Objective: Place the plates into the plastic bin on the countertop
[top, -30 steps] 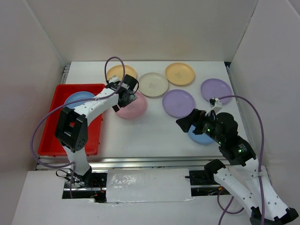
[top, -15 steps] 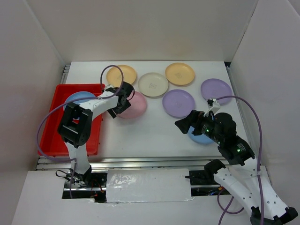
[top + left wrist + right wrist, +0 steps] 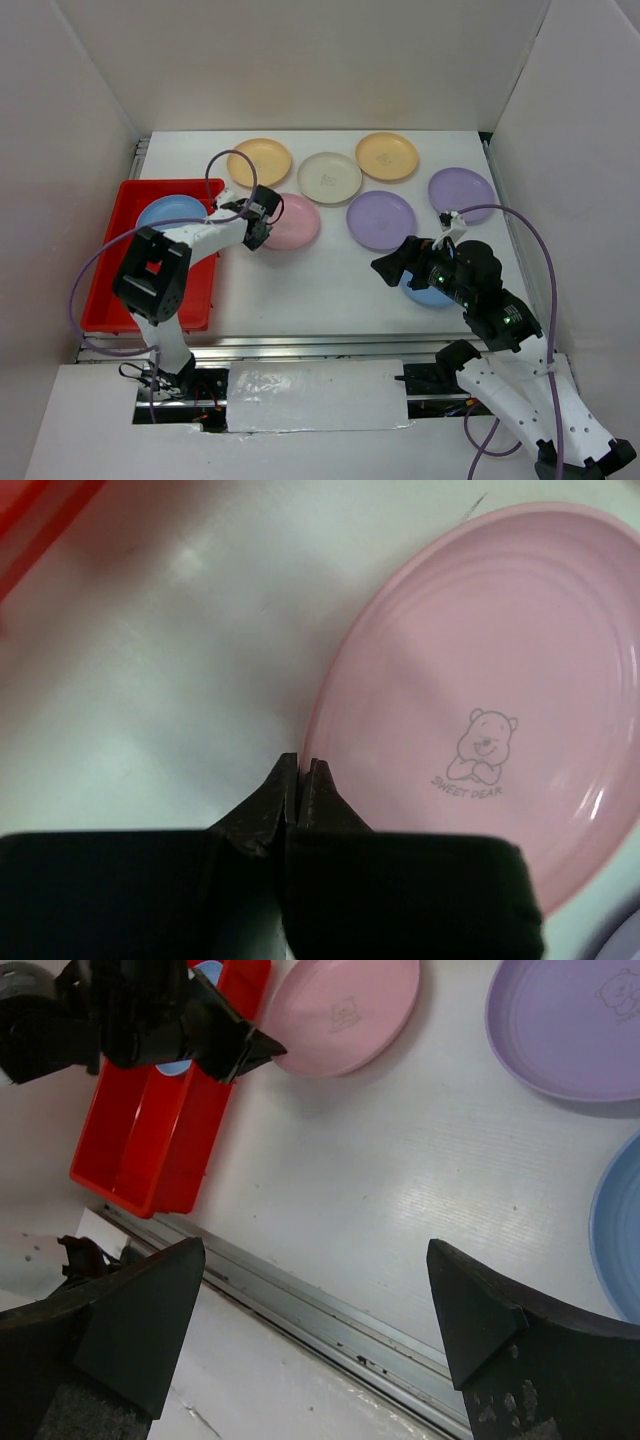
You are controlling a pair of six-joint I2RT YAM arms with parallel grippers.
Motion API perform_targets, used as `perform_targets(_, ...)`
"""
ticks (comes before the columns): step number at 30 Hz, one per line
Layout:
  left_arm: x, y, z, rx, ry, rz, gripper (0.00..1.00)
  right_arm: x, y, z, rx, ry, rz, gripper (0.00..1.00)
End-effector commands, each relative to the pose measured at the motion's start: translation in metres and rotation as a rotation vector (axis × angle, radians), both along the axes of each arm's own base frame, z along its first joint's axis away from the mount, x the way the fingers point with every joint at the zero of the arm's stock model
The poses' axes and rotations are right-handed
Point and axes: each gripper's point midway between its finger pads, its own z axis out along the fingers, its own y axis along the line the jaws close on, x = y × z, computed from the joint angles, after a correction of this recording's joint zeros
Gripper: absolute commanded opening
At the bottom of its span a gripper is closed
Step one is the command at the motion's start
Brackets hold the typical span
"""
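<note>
My left gripper [image 3: 264,230] [image 3: 300,765] is shut on the left rim of the pink plate [image 3: 295,222] [image 3: 480,680], which lies on the white countertop [image 3: 300,290] just right of the red plastic bin [image 3: 110,300]. One blue plate [image 3: 170,212] lies in the bin's far end. My right gripper [image 3: 385,265] [image 3: 315,1248] hangs open and empty above the countertop, with a second blue plate [image 3: 425,293] partly hidden under its arm. Two purple plates [image 3: 381,219] [image 3: 461,192], a cream plate [image 3: 329,177] and two orange-yellow plates [image 3: 259,161] [image 3: 386,156] lie further back.
Metal rails [image 3: 300,345] run along the countertop's near edge, and white walls close in the back and both sides. A purple cable [image 3: 95,270] loops over the bin from the left arm.
My left gripper has come down to the pink plate's left edge and shut there. The pink plate has slid a little to the right. The right arm has barely moved.
</note>
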Motion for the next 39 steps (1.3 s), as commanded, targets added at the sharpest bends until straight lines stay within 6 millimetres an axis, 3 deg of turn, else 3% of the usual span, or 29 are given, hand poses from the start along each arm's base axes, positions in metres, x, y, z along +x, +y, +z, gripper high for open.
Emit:
perform_targets(1,-0.063,0.018,0.006,0.119,0.099,-0.011,0.00,0.002,0.002,0.012,0.012,-0.046,0.005,1.00)
perform_targets(2,-0.068,0.018,0.018,0.129,0.078,-0.008,0.00,0.003,0.002,0.012,0.012,-0.049,0.004,1.00)
perform_targets(3,-0.069,0.016,0.049,0.127,-0.001,-0.017,0.00,0.003,0.003,0.013,0.016,-0.049,0.002,1.00)
perform_targets(5,-0.075,0.022,0.078,0.148,-0.035,-0.026,0.00,0.003,0.005,0.014,0.017,-0.048,0.010,1.00)
perform_targets(6,-0.070,0.025,0.111,0.133,-0.106,-0.033,0.00,0.004,0.005,0.014,0.016,-0.046,0.010,1.00)
perform_targets(8,-0.068,0.042,0.139,0.149,-0.143,-0.037,0.00,0.004,0.007,0.018,0.021,-0.053,0.017,1.00)
perform_targets(9,-0.062,0.062,0.160,0.134,-0.194,0.004,0.00,0.004,0.008,0.019,0.025,-0.055,0.020,1.00)
perform_targets(11,-0.052,0.083,0.173,0.101,-0.219,0.010,0.00,0.004,0.009,0.020,0.029,-0.057,0.025,1.00)
perform_targets(12,-0.046,0.117,0.180,0.094,-0.225,0.094,0.00,0.004,0.010,0.022,0.036,-0.060,0.027,1.00)
perform_targets(13,-0.047,0.145,0.181,0.072,-0.198,0.151,0.00,0.004,0.010,0.022,0.038,-0.058,0.029,1.00)
perform_targets(14,-0.048,0.143,0.179,0.064,-0.189,0.135,0.00,0.004,0.011,0.022,0.039,-0.062,0.033,1.00)
perform_targets(15,-0.047,0.170,0.178,0.065,-0.185,0.205,0.00,0.005,0.012,0.022,0.043,-0.060,0.033,1.00)
perform_targets(17,-0.043,0.190,0.175,0.044,-0.189,0.219,0.00,0.005,0.015,0.021,0.045,-0.052,0.045,1.00)
perform_targets(18,-0.045,0.211,0.164,0.038,-0.162,0.266,0.00,0.005,0.016,0.021,0.048,-0.052,0.049,1.00)
perform_targets(20,-0.050,0.234,0.149,0.015,-0.116,0.313,0.00,0.005,0.018,0.021,0.050,-0.049,0.057,1.00)
perform_targets(25,-0.038,0.271,0.107,-0.042,-0.037,0.352,0.00,0.005,0.017,0.021,0.042,-0.050,0.056,1.00)
perform_targets(31,-0.026,0.281,0.099,-0.041,-0.008,0.339,0.02,0.005,0.020,0.017,0.044,-0.045,0.067,1.00)
perform_targets(33,-0.030,0.282,0.097,-0.036,-0.002,0.355,0.16,0.005,0.022,0.016,0.047,-0.039,0.077,1.00)
perform_targets(34,-0.035,0.283,0.095,-0.027,0.014,0.368,0.38,0.005,0.024,0.015,0.047,-0.032,0.085,1.00)
perform_targets(36,-0.039,0.281,0.100,-0.031,0.004,0.374,0.67,0.004,0.024,0.016,0.046,-0.034,0.089,1.00)
perform_targets(37,-0.043,0.281,0.104,-0.022,0.005,0.384,0.91,0.004,0.023,0.017,0.044,-0.037,0.085,1.00)
perform_targets(38,-0.043,0.276,0.120,-0.001,-0.034,0.368,0.99,0.004,0.023,0.017,0.042,-0.041,0.084,1.00)
perform_targets(39,-0.043,0.275,0.130,0.022,-0.053,0.360,0.99,0.003,0.022,0.018,0.037,-0.038,0.082,1.00)
